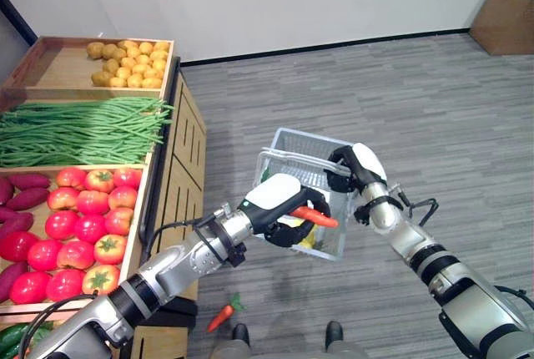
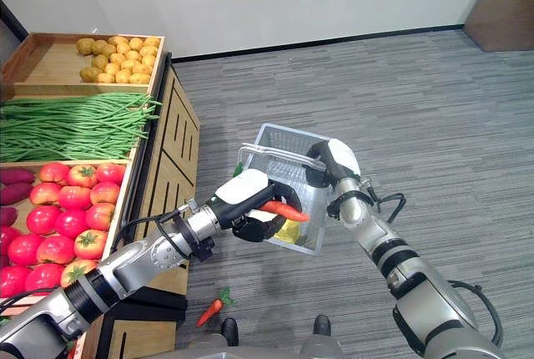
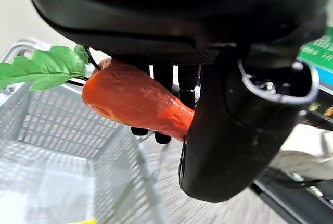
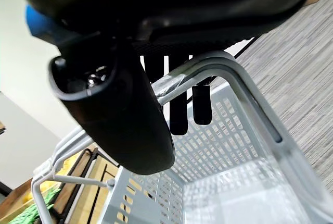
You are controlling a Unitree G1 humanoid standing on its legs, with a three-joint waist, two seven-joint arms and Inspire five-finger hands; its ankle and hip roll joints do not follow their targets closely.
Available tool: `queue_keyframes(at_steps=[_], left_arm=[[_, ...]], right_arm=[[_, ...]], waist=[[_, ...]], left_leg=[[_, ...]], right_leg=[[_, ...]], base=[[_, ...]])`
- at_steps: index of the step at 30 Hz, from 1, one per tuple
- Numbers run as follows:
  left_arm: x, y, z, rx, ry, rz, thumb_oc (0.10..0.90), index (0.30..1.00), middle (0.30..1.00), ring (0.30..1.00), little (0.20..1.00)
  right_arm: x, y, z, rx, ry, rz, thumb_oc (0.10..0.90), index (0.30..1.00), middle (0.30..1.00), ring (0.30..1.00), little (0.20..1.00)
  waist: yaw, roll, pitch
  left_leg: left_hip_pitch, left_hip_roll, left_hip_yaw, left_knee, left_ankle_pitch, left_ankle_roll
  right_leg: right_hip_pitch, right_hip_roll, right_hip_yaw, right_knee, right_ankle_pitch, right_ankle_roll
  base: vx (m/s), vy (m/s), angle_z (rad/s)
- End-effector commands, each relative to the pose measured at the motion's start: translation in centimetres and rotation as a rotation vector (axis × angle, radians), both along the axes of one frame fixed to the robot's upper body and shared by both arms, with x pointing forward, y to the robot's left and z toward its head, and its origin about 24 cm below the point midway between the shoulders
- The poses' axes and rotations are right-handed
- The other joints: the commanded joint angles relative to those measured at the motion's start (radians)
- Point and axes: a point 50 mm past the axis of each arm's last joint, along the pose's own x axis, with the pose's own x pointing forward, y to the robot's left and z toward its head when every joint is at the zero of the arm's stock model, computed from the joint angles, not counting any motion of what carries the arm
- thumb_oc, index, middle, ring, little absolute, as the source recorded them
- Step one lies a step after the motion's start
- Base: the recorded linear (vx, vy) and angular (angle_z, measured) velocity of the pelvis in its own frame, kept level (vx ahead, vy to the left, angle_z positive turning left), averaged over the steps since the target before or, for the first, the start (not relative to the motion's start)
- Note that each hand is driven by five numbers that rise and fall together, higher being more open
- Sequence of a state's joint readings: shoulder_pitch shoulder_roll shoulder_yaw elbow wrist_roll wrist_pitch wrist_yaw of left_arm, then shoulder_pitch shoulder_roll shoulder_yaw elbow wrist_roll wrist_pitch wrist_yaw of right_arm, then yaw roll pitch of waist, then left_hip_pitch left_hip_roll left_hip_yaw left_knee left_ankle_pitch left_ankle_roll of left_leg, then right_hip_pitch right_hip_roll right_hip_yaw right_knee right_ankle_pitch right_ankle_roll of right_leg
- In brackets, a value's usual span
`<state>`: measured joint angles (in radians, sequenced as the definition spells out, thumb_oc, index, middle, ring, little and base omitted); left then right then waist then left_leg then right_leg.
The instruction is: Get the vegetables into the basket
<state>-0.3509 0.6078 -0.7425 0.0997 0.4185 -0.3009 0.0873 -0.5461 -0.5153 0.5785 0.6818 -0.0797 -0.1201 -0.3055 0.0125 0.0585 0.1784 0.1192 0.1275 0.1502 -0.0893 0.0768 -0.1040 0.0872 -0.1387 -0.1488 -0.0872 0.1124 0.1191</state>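
My left hand (image 1: 279, 207) is shut on an orange carrot (image 1: 315, 216) with green leaves (image 3: 41, 67), holding it over the near rim of the grey plastic basket (image 1: 304, 147). The carrot (image 3: 135, 99) lies pinched between thumb and fingers (image 3: 161, 130). My right hand (image 1: 355, 167) is shut on the basket's handle (image 4: 208, 73) and holds the basket up off the floor. Something yellow (image 2: 289, 232) lies inside the basket. Another carrot (image 1: 222, 316) lies on the floor below my left arm.
A wooden produce stand (image 1: 179, 150) on my left holds potatoes (image 1: 129, 63), green beans (image 1: 79, 129), tomatoes (image 1: 83, 225) and purple sweet potatoes (image 1: 25, 192). Grey carpet floor (image 1: 417, 100) stretches open to the right and beyond the basket.
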Motion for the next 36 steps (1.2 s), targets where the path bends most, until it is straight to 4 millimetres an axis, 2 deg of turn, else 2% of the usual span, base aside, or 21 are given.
queue_keyframes(at_steps=[1,5,15,16,17,18,19,20,21,28,32,36], left_arm=[[2.5,-0.8,3.4,-0.058,-0.183,0.016,0.4,0.3,0.3,0.3,0.3],[3.7,-0.1,1.8,0.011,-0.192,0.108,0.4,0.3,0.3,0.3,0.3],[4.7,2.0,-1.5,0.118,-0.153,0.275,0.4,0.3,0.3,0.3,0.3],[4.9,2.5,-1.8,0.135,-0.152,0.298,0.414,0.319,0.319,0.319,0.319],[5.1,2.8,-2.1,0.158,-0.159,0.321,0.567,0.533,0.533,0.533,0.533],[5.2,3.0,-2.3,0.172,-0.161,0.336,0.631,0.624,0.624,0.624,0.624],[5.2,3.3,-2.7,0.189,-0.161,0.352,0.631,0.624,0.624,0.624,0.624],[5.3,3.5,-3.0,0.203,-0.159,0.372,0.81,0.874,0.874,0.874,0.874],[5.3,3.8,-3.3,0.212,-0.155,0.39,0.9,1.0,1.0,1.0,1.0],[5.4,4.5,-4.1,0.221,-0.156,0.473,0.9,1.0,1.0,1.0,1.0],[5.2,4.1,-4.0,0.198,-0.156,0.457,0.9,1.0,1.0,1.0,1.0],[4.8,3.0,-2.9,0.121,-0.166,0.404,0.9,1.0,1.0,1.0,1.0]], right_arm=[[2.8,5.6,10.9,0.254,-0.404,0.197,0.4,0.3,0.3,0.3,0.3],[2.0,6.8,10.8,0.286,-0.392,0.267,0.4,0.3,0.3,0.3,0.3],[0.3,9.3,10.2,0.317,-0.355,0.417,0.4,0.3,0.3,0.3,0.3],[0.2,9.5,10.4,0.321,-0.359,0.43,0.4,0.3,0.3,0.3,0.3],[0.0,9.7,10.4,0.319,-0.358,0.443,0.4,0.3,0.3,0.3,0.3],[0.0,9.7,10.2,0.31,-0.353,0.447,0.4,0.3,0.3,0.3,0.3],[0.0,9.8,10.2,0.305,-0.353,0.452,0.4,0.3,0.3,0.3,0.3],[0.0,9.8,10.1,0.304,-0.352,0.449,0.4,0.3,0.3,0.3,0.3],[0.0,9.8,9.9,0.308,-0.347,0.443,0.4,0.3,0.3,0.3,0.3],[0.0,9.2,8.9,0.293,-0.326,0.402,0.4,0.3,0.3,0.3,0.3],[0.3,8.5,8.0,0.254,-0.309,0.354,0.4,0.3,0.3,0.3,0.3],[0.5,7.5,6.7,0.227,-0.278,0.287,0.4,0.3,0.3,0.3,0.3]], waist=[[0.002,-0.059,-0.047],[-0.006,-0.06,-0.052],[-0.013,-0.061,-0.061],[-0.014,-0.062,-0.062],[-0.015,-0.062,-0.063],[-0.015,-0.063,-0.064],[-0.016,-0.064,-0.064],[-0.016,-0.064,-0.063],[-0.016,-0.064,-0.064],[-0.011,-0.067,-0.066],[-0.009,-0.068,-0.065],[-0.007,-0.068,-0.065]], left_leg=[[0.017,0.027,0.039,0.002,-0.081,-0.02],[0.021,0.029,0.045,0.002,-0.082,-0.022],[0.028,0.034,0.057,0.002,-0.083,-0.023],[0.028,0.034,0.058,0.002,-0.083,-0.024],[0.029,0.035,0.059,0.002,-0.083,-0.024],[0.03,0.036,0.059,0.002,-0.083,-0.025],[0.029,0.037,0.059,0.002,-0.083,-0.025],[0.029,0.037,0.059,0.002,-0.082,-0.026],[0.029,0.038,0.06,0.002,-0.082,-0.026],[0.03,0.042,0.058,0.002,-0.08,-0.028],[0.032,0.042,0.055,0.002,-0.081,-0.028],[0.034,0.04,0.051,0.002,-0.082,-0.026]], right_leg=[[0.077,-0.031,-0.081,0.0,-0.132,0.036],[0.078,-0.03,-0.077,0.0,-0.134,0.035],[0.08,-0.028,-0.073,0.0,-0.135,0.033],[0.08,-0.028,-0.072,0.0,-0.135,0.032],[0.082,-0.028,-0.071,0.0,-0.136,0.032],[0.082,-0.027,-0.071,0.0,-0.136,0.032],[0.082,-0.026,-0.071,0.0,-0.137,0.031],[0.083,-0.026,-0.073,0.0,-0.137,0.032],[0.083,-0.025,-0.073,0.0,-0.138,0.031],[0.089,-0.021,-0.08,0.0,-0.142,0.029],[0.093,-0.02,-0.081,0.0,-0.144,0.028],[0.095,-0.021,-0.083,0.0,-0.143,0.028]], base=[[0.0,0.0,-0.04],[0.0,0.0,-0.01],[0.0,-0.002,-0.02],[0.0,-0.005,-0.06],[0.01,-0.004,-0.04],[0.0,-0.007,-0.04],[0.0,-0.009,-0.04],[0.0,-0.009,-0.03],[0.0,0.0,0.0],[0.0,0.0,0.0],[0.0,0.0,0.0],[0.0,0.0,0.0]])
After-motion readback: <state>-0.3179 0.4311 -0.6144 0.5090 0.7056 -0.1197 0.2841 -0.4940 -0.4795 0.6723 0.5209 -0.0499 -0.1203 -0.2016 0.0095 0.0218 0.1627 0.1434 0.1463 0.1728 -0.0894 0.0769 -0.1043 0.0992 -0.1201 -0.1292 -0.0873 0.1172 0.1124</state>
